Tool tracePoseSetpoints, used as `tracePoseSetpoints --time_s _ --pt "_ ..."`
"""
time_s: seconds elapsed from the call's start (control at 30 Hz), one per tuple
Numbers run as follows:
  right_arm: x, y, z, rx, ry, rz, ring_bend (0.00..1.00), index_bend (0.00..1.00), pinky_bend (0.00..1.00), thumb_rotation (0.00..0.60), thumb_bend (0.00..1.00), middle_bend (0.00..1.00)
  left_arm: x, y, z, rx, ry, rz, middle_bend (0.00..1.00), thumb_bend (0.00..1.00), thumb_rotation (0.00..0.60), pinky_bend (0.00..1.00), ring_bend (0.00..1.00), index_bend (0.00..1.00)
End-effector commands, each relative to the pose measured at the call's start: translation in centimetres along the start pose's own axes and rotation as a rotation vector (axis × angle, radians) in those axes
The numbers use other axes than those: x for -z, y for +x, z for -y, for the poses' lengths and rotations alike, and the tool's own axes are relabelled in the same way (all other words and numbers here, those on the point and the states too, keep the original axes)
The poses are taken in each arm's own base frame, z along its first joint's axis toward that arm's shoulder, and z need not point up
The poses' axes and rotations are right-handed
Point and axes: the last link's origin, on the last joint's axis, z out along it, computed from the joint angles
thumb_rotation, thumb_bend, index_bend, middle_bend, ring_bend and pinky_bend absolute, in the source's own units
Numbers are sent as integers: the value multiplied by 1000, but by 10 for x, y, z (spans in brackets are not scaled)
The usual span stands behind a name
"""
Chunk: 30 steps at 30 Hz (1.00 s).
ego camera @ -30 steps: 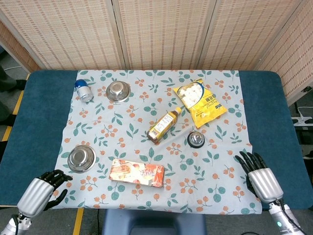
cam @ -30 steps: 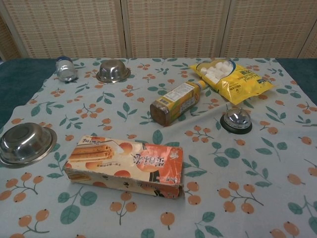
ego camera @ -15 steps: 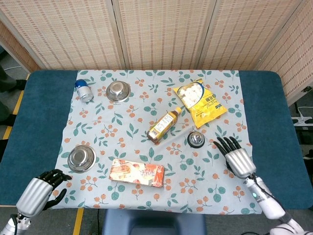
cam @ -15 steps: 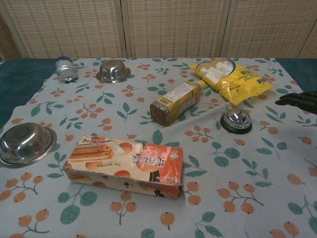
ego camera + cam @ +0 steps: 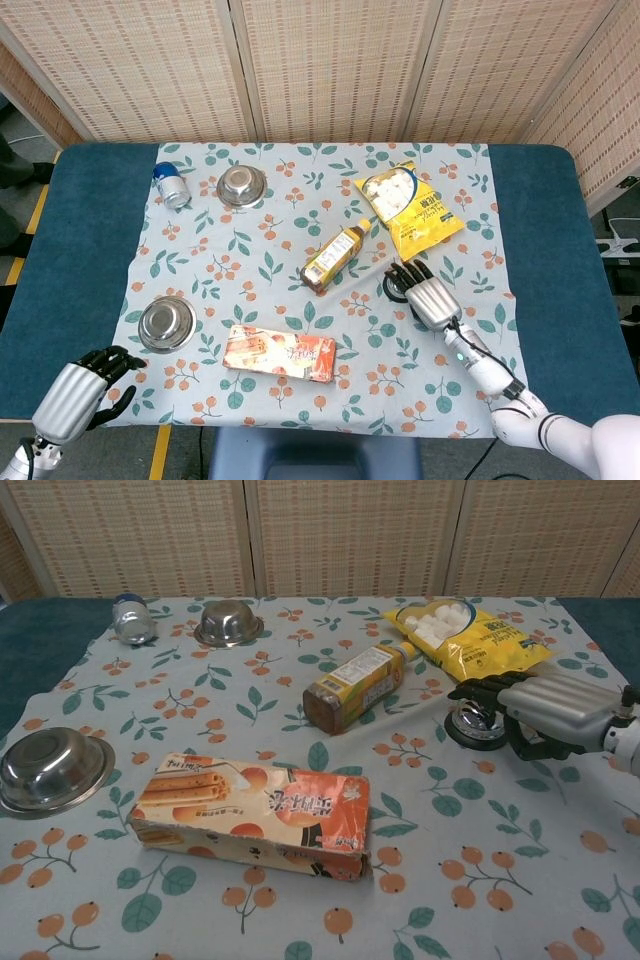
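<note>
From the head view, the right hand hovers over the call bell on the floral tablecloth, its fingers stretched forward and apart, gripping nothing; whether the fingertips touch the bell cannot be told from above. The bell sits just below and to the right of the lying tea bottle, with the yellow marshmallow bag beyond it. The left hand rests at the near left corner of the table, on the blue table cover at the cloth's edge, its dark fingers curled in with nothing in them. Nearest to it is a steel bowl; the wafer-roll box lies flat further right. A second steel bowl and a small can on its side lie at the far left of the cloth.

In the chest view, the right hand comes in from the right edge, palm down, fingers extended over the call bell; the dark fingertips lie above the bell's dome, which shows beneath them. The tea bottle lies tilted just to the left of the bell, and the marshmallow bag behind it. The wafer-roll box fills the foreground, with one steel bowl at the left edge and the other bowl and the can at the back. The left hand does not show in this view.
</note>
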Motion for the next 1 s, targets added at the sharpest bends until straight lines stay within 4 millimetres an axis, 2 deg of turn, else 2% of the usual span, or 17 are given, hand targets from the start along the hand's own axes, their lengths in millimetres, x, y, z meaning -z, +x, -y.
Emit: tracePoseSetpoints --time_s 0.03,0.2,0.33,0.43,0.57,0.7,0.73,0.83,0.87,0.93,1.0 --pt "-15 -6 4 -4 -5 26 0 0 55 600 1000 0 0 0 -1 -1 -3 0 437 429 600 475 301 364" --pt "-21 -16 1 49 -7 31 0 0 55 600 1000 0 0 1 0 -2 0 -2 437 429 600 475 301 364" --pt "-12 -11 -2 68 8 -38 0 0 55 600 1000 0 0 1 0 -1 2 -2 438 428 600 475 301 364" --pt "5 1 -7 79 15 -119 0 0 55 600 1000 0 0 1 0 0 -1 -3 438 429 600 475 301 364" --pt "54 20 -17 80 -33 -188 0 0 55 600 1000 0 0 2 2 5 7 -6 438 429 600 475 301 363" --pt "63 22 -19 79 -50 -187 0 0 55 600 1000 0 0 2 2 6 10 -6 438 429 600 475 301 364" --pt "83 21 -28 68 -104 -176 0 0 56 600 1000 0 0 2 3 7 14 -7 438 429 600 475 301 364" --pt "162 22 -41 68 -290 -54 0 0 62 600 1000 0 0 4 3 8 16 -14 438 429 600 475 301 365" --pt "195 24 -43 55 -366 -29 0 0 63 600 1000 0 0 5 2 4 7 -22 438 429 600 475 301 365" --pt "221 38 -33 26 -366 -38 0 0 63 600 1000 0 0 3 1 -4 8 -20 438 429 600 475 301 366" --pt "229 48 -28 30 -327 -71 0 0 63 600 1000 0 -1 2 1 -5 10 -13 438 428 600 475 301 366"
